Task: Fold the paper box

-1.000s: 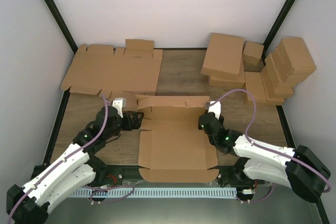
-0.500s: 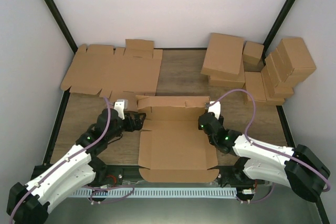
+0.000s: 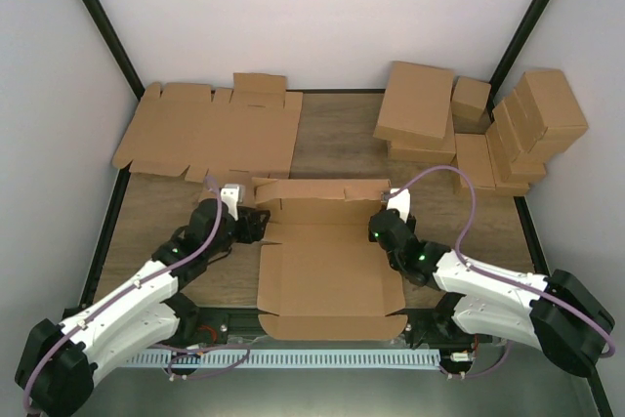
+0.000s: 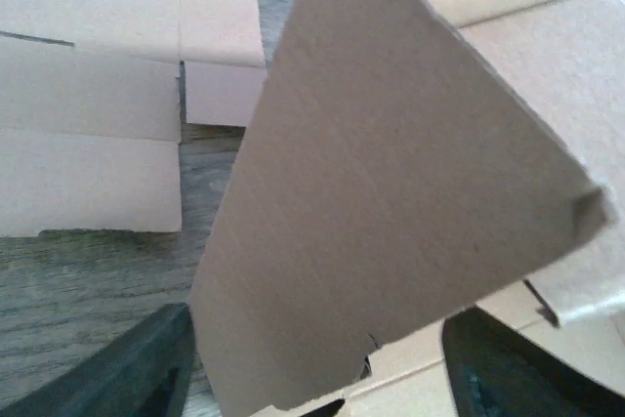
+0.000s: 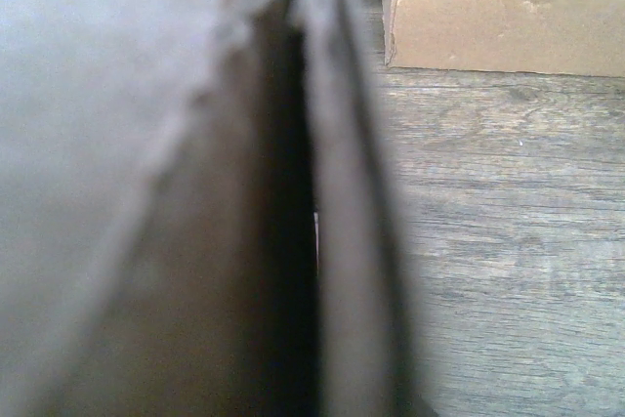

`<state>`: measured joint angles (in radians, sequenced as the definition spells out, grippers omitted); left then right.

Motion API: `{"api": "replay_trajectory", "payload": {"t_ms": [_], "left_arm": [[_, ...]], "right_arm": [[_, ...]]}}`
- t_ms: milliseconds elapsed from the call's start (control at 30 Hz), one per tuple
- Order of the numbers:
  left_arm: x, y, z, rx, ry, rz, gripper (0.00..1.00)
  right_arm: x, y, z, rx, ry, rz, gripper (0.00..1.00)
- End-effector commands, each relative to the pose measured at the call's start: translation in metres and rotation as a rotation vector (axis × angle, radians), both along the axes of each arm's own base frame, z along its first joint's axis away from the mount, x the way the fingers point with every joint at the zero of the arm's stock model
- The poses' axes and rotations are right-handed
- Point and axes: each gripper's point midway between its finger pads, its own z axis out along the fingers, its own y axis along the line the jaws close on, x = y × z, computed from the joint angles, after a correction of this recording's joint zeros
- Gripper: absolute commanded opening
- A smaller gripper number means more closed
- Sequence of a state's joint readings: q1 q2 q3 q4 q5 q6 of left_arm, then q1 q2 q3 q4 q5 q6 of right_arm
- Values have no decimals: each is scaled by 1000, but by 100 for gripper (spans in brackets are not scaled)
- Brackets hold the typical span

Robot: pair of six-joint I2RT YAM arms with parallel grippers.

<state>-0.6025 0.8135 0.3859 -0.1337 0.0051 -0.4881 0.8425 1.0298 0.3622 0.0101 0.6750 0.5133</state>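
Observation:
The paper box lies open in the middle of the table, its base flat and its back wall raised. My left gripper is at the box's rear left corner. In the left wrist view it is open, with a tilted side flap standing between its wide-apart fingers. My right gripper is at the rear right corner, shut on the box's upright right wall. That wall fills the right wrist view edge-on as two layers and hides the fingers.
Flat brown blanks lie at the back left and also show in the left wrist view. Closed brown boxes are piled at the back right, one in the right wrist view. Black frame posts stand at both back corners.
My left gripper has edged right, closer to the box's rear left corner. The right arm and the box have not visibly moved.

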Motion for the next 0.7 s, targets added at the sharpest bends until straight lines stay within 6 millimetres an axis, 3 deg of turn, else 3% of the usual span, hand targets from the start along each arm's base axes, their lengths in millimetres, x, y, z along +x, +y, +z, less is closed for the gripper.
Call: {"api": "replay_trajectory", "payload": {"t_ms": [0, 100, 267, 400, 500, 667], "left_arm": [[13, 5, 14, 20, -81, 38, 67], [17, 11, 12, 62, -87, 65, 50], [18, 17, 15, 112, -100, 74, 5], [15, 18, 18, 105, -99, 71, 4], [12, 16, 19, 88, -96, 58, 4], [10, 16, 17, 83, -88, 52, 4]], "right_arm": [[4, 0, 14, 55, -42, -23, 5], [3, 2, 15, 58, -44, -14, 6], [2, 4, 18, 70, -40, 2, 9], [2, 7, 21, 78, -42, 20, 22], [1, 9, 26, 88, -49, 32, 42], [0, 17, 37, 98, -64, 87, 50]]}}
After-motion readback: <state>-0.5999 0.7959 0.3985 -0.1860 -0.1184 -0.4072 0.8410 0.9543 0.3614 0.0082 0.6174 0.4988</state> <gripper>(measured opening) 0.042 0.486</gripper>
